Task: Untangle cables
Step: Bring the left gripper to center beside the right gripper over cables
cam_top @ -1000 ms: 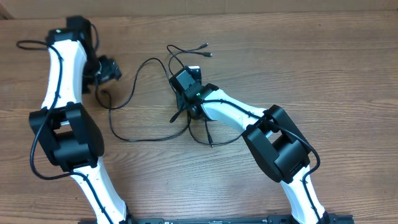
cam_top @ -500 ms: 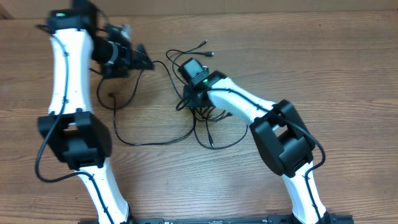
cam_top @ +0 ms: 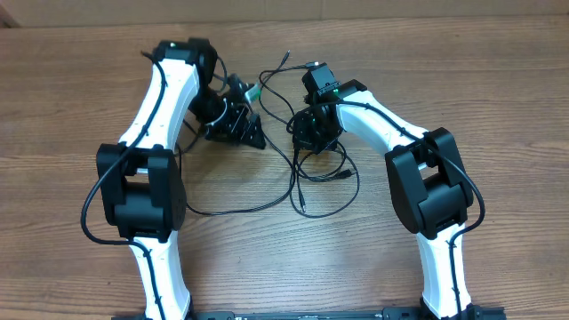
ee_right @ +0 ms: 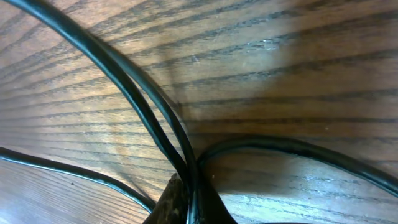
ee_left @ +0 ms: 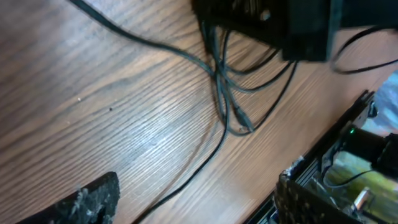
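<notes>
The cables (cam_top: pixel 307 173) lie knotted at the middle of the bench (cam_top: pixel 498 98), with loops trailing toward the near edge. The right gripper (ee_right: pixel 186 202) has its jaws clamped together on several strands. The left gripper (cam_top: pixel 252 135) sits just beside the knot, and I cannot tell how its jaws stand. It would do best to take one strand only and draw it away slowly while the right holds firm. Since the earlier frames, the left arm has swung in from the far left, and the knot has shifted rightward.

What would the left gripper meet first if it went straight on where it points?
Most likely the thin black cables crossing below the right gripper; only bare wooden table lies between. Depth is unclear, so the left gripper might pass above them and meet the right gripper instead.
</notes>
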Robot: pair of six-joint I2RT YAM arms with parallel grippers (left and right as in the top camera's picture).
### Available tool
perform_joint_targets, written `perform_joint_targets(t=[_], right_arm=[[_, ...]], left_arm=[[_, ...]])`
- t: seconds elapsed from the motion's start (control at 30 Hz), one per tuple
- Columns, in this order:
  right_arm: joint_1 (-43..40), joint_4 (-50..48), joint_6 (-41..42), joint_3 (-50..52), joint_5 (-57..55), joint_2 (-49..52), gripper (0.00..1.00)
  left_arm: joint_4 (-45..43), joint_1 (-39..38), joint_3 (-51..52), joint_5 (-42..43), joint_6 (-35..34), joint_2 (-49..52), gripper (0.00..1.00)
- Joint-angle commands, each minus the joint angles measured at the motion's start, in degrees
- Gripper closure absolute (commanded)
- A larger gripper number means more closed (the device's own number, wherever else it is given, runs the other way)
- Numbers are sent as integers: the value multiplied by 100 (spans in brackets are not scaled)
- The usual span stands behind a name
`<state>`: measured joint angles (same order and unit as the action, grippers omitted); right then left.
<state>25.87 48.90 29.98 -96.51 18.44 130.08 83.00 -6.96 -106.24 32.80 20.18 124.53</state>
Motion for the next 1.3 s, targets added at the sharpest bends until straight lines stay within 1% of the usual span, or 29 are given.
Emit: perform_joint_targets(t=[0.0,0.1,0.13,0.2,0.23,0.27,0.33,0.4,0.53,0.6,0.67,0.8,0.87,0.97,1.13,1.2,1.27], right_arm=[[4,153,-42,343,-420,540,93],[4,114,-44,343,-420,540,93],[4,94,-44,343,-417,540,93],[4,57,-42,343,-420,540,96],[4,48,-42,345,-420,540,96],[4,46,-44,345,-422,540,96],[4,52,-46,352,-437,540,96],[4,52,-87,354,-442,540,96],[4,37,-107,354,-437,540,96],[4,26,-107,354,-435,540,96],[4,22,-107,354,-435,540,96],[4,4,-107,354,-435,540,96],[7,4,-107,354,-435,540,96],[7,-15,-105,354,-424,540,96],[15,-26,-81,354,-417,540,96],[20,-42,-83,354,-422,540,96],[20,-57,-83,354,-420,540,96]], left_arm=[[-109,-103,570,234,367,-4,23],[-341,-271,1117,444,372,-4,27],[-413,-358,1266,466,361,-2,31],[-516,-592,1545,570,367,-26,43],[-555,-702,1639,660,385,-61,44],[-595,-815,1720,745,409,-131,42],[-752,-1058,1873,651,334,-391,37],[-1012,-1204,2002,181,-168,-710,35],[-1692,-1311,2396,-946,-1176,-1366,34],[-2142,-1309,2752,-1403,-1532,-1635,35],[-2651,-1294,3152,-1521,-1639,-1821,35],[-3536,-1335,3845,-1469,-1497,-1851,34],[-3733,-1408,4039,-1335,-1342,-1851,34],[-3862,-1567,4179,-1180,-1178,-1851,36],[-3888,-1906,4203,-1196,-822,-1851,35],[-3928,-2048,4227,-1381,-752,-1847,35],[-3967,-2162,4284,-1714,-776,-1847,36]])
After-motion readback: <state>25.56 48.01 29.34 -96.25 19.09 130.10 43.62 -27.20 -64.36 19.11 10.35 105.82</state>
